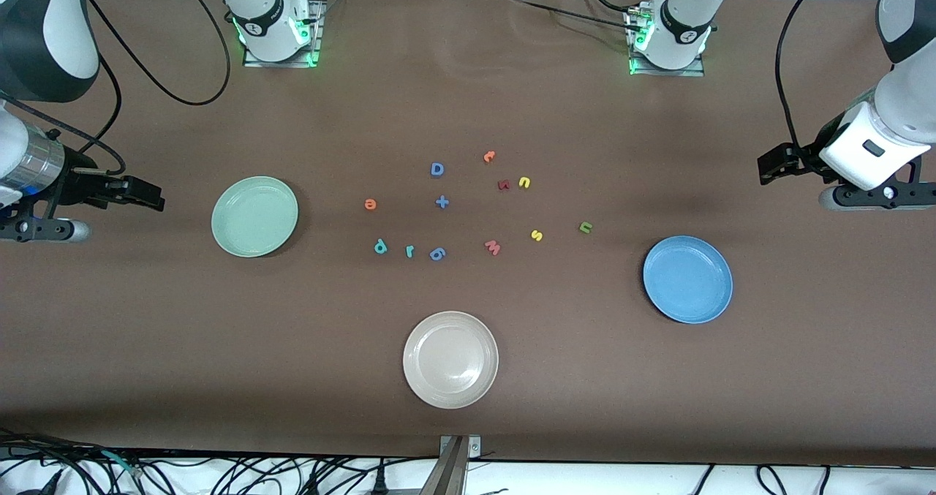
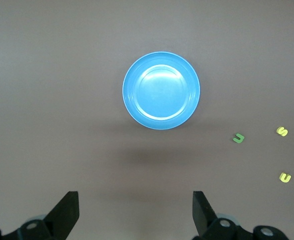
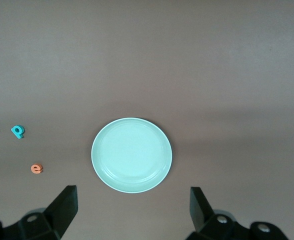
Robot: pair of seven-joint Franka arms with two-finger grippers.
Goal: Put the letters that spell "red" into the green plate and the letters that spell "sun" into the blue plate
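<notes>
The green plate (image 1: 254, 216) (image 3: 131, 155) lies toward the right arm's end and the blue plate (image 1: 687, 278) (image 2: 161, 90) toward the left arm's end. Between them lie the orange e (image 1: 370, 203) (image 3: 36, 169), teal d (image 1: 380, 246) (image 3: 18, 131), teal r (image 1: 409, 251), yellow s (image 1: 537, 235) (image 2: 282, 131), dark green n (image 1: 585, 227) (image 2: 238, 137) and yellow u (image 1: 523, 182) (image 2: 285, 177). My right gripper (image 1: 146, 195) (image 3: 133, 205) hangs open and empty over bare table beside the green plate. My left gripper (image 1: 775, 164) (image 2: 135, 210) hangs open and empty over the table's end past the blue plate.
A beige-white plate (image 1: 450, 359) sits nearest the front camera. Among the letters lie a blue D (image 1: 437, 169), a blue plus (image 1: 442, 202), a blue 6 (image 1: 437, 254), a pink w (image 1: 493, 247), a dark red letter (image 1: 503, 184) and an orange hooked letter (image 1: 489, 156).
</notes>
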